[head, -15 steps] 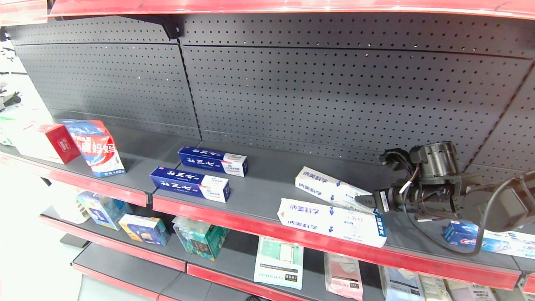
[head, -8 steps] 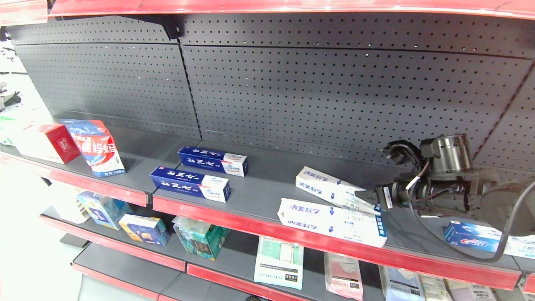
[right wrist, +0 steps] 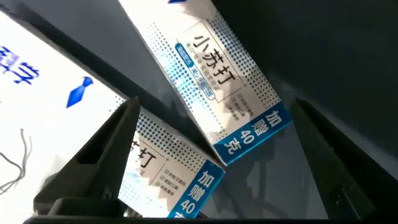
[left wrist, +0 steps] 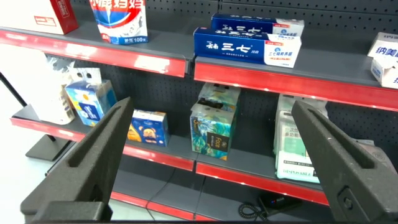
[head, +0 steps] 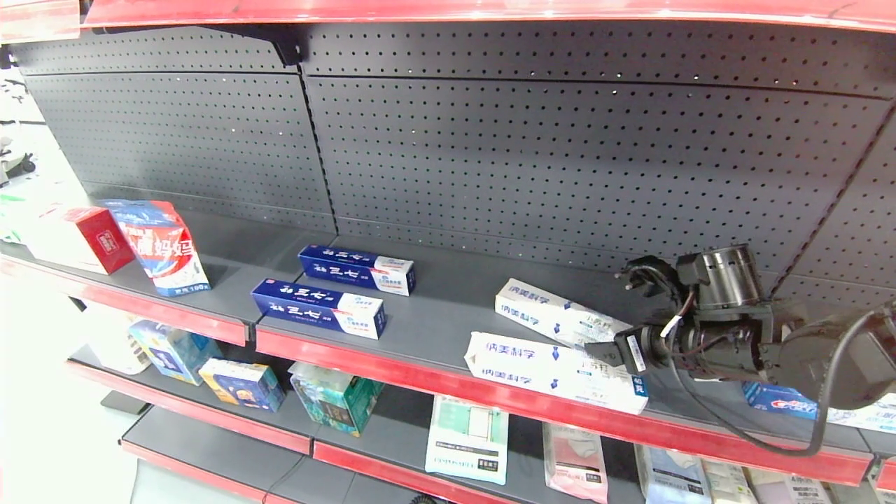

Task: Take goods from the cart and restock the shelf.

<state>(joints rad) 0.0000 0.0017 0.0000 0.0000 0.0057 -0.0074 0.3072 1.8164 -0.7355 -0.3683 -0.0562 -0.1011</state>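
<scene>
Two long white toothpaste boxes lie on the grey shelf (head: 448,294), one behind (head: 546,311) and one along the front edge (head: 539,367). My right gripper (head: 599,347) hovers open at their right ends. In the right wrist view its fingers (right wrist: 102,165) straddle the end of the rear box (right wrist: 214,81) and the end of the front box (right wrist: 171,171), touching neither that I can see. My left gripper (left wrist: 211,155) is open and holds nothing, low in front of the shelving.
Two blue toothpaste boxes (head: 318,308) (head: 357,269) lie left of the white ones. A blue-red bag (head: 162,246) and a red box (head: 98,240) stand at the far left. Another blue box (head: 777,399) lies behind my right arm. Lower shelves (left wrist: 161,152) hold several goods.
My right gripper rose a little, then came down and to the left over the right ends of the white boxes. The boxes stay roughly where they were.
</scene>
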